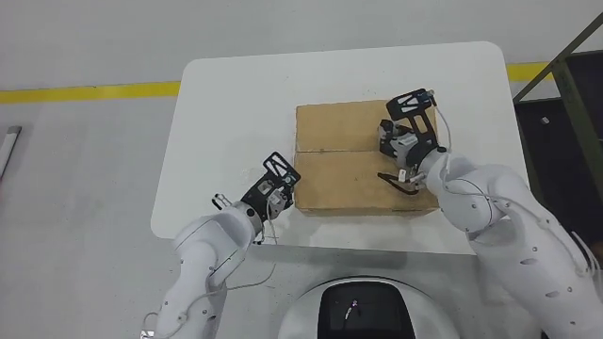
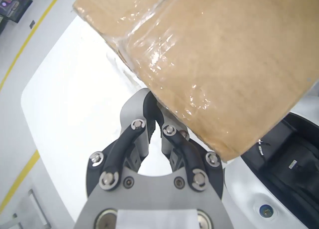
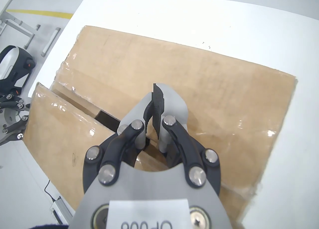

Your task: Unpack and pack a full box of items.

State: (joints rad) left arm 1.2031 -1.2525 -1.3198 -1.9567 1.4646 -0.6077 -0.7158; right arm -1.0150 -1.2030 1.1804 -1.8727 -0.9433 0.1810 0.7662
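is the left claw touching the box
Cannot tell. In the left wrist view the shut left claw ends right at the box edge, which hides any contact or gap.

One cardboard box (image 1: pixel 353 165) sits on the one bench (image 1: pixel 236 122), nearer its right edge than its left. The box has two top flaps, a far flap (image 1: pixel 339 127) and a near flap (image 1: pixel 334 186). There are two hands, the left hand (image 2: pixel 154 113) and the right hand (image 3: pixel 155 105).

Taped cardboard box (image 1: pixel 363 155), flaps parting, table centre
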